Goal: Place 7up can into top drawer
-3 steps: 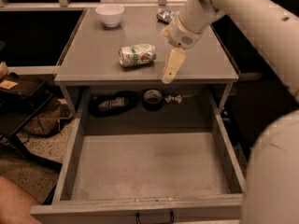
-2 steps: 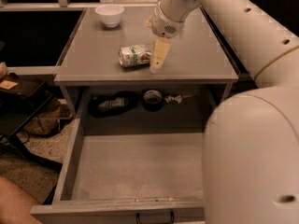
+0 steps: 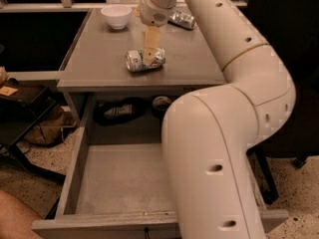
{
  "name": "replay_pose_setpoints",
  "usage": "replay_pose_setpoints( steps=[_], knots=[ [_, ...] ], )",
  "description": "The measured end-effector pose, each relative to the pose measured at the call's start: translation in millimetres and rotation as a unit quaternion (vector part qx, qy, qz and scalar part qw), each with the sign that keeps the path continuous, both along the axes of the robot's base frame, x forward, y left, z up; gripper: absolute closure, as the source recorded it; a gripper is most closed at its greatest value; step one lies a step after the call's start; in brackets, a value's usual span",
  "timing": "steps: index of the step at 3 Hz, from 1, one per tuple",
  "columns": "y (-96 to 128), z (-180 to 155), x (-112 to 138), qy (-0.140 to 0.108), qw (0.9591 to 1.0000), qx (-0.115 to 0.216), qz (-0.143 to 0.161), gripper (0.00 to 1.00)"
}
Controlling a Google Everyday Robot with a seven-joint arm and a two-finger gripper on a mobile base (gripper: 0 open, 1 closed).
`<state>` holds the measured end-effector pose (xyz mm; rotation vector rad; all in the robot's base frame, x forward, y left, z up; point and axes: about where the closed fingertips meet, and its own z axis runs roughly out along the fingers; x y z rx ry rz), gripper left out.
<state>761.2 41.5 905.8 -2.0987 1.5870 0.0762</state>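
The gripper (image 3: 149, 54) is up over the middle of the 7up can (image 3: 135, 61), its pale tip crossing the can's body from the far side. From here I can't tell how wide it stands or whether it has hold of the can at all.

A second ago it hung to the right of the can, out near the front edge of the tabletop (image 3: 99, 59). Since then it has swung left and slightly back, and now sits in line with the can. The can itself hasn't budged: it lies on its side, near the front middle of the tabletop, silver end facing left.

I'd judge that as the reach unfinished and the grasp yet to happen, with the lift and carry still ahead.

Further out, a white bowl (image 3: 117, 15) sits at the far left of the top and a darker silver can (image 3: 182, 19) at the far right, both well apart from the work.

Below and nearer, the top drawer (image 3: 119, 178) is pulled right out, its grey bottom bare but for some dark things at the back. The arm (image 3: 214, 158) hides its right side.
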Motion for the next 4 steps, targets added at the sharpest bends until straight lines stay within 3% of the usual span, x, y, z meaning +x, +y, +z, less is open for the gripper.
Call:
replay_pose_setpoints(
  steps=[2,4],
  knots=[
    [13.0,-30.3,10.6,0.034,0.9993,-0.012,0.004,0.0],
    [17.3,-31.5,15.9,0.027,0.9996,-0.007,0.003,0.42]
  ],
)
